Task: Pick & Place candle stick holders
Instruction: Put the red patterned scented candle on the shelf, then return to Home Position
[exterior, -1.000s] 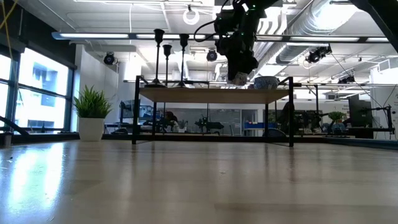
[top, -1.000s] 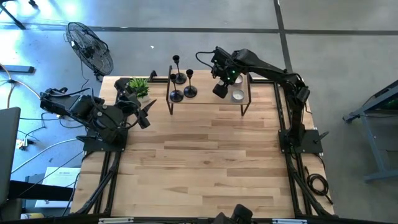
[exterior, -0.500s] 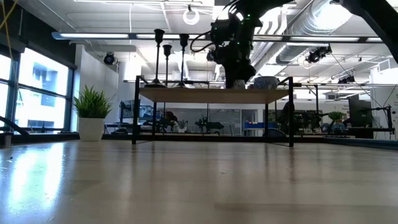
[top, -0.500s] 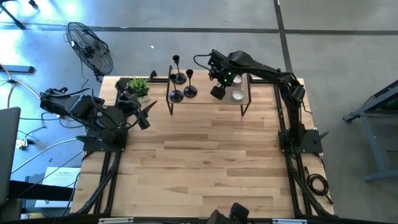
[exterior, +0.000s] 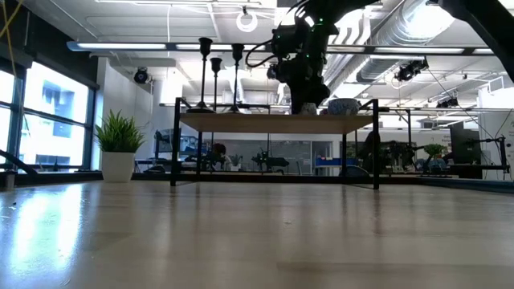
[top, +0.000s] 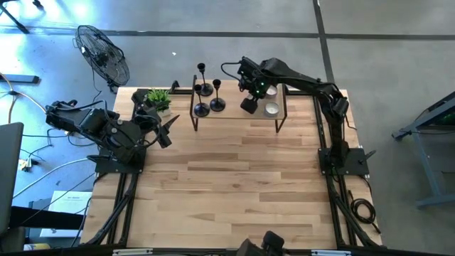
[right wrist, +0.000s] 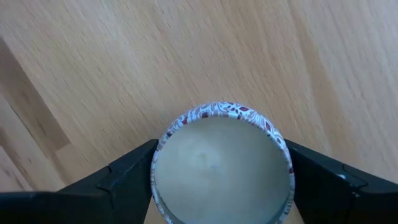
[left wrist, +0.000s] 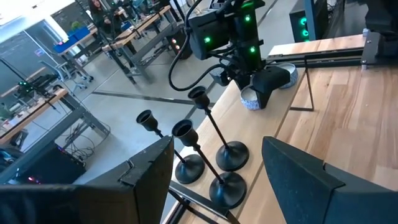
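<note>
Three black candle stick holders (top: 206, 99) stand by their round bases on the left part of a small raised wooden shelf (top: 234, 115) at the table's far side. They also show in the left wrist view (left wrist: 217, 162). My right gripper (top: 249, 106) points down over the shelf's middle, shut on a round tealight cup (right wrist: 221, 165) with a patterned rim. My left gripper (left wrist: 217, 186) hangs open near the table's left edge and faces the holders from a distance. My right gripper pinches the tealight cup between its two fingers (right wrist: 124, 171), one on each of two opposite sides of the round wall (right wrist: 160, 149). The fingers come from above, pointing down. The cup stays upright, its open top up, its bottom at the shelf top (left wrist: 250, 99).
Another tealight cup (top: 271, 109) sits on the shelf's right part, close to my right gripper. A potted plant (top: 160, 98) stands on the table left of the shelf. The wide near part of the wooden table (top: 234, 185) lies bare.
My right gripper has sunk with the tealight cup down to the shelf top, shifting a little toward the candle stick holders, and has then kept still. Its fingers have stayed on the cup.
</note>
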`<action>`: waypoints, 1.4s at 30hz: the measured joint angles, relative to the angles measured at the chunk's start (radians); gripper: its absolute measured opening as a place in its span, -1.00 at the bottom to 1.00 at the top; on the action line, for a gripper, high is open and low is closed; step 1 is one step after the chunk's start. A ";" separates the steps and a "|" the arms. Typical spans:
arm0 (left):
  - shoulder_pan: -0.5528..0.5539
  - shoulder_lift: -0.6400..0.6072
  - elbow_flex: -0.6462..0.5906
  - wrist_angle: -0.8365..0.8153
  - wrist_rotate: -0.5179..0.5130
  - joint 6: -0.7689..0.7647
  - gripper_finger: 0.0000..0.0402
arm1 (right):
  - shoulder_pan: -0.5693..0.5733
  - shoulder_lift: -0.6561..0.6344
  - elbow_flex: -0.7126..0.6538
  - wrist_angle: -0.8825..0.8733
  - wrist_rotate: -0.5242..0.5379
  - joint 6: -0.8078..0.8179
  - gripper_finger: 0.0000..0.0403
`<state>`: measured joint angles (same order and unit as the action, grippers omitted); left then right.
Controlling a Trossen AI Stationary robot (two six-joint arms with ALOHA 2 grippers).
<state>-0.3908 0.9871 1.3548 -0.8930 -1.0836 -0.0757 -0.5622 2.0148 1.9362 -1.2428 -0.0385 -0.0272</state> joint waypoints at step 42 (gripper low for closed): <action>0.000 0.000 0.000 0.001 0.003 0.019 0.19 | -0.006 -0.073 -0.002 0.063 0.096 -0.012 0.86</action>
<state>-0.3908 0.9867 1.3548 -0.8921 -1.0801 -0.0570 -0.5682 1.9421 1.9345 -1.1794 0.0570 -0.0390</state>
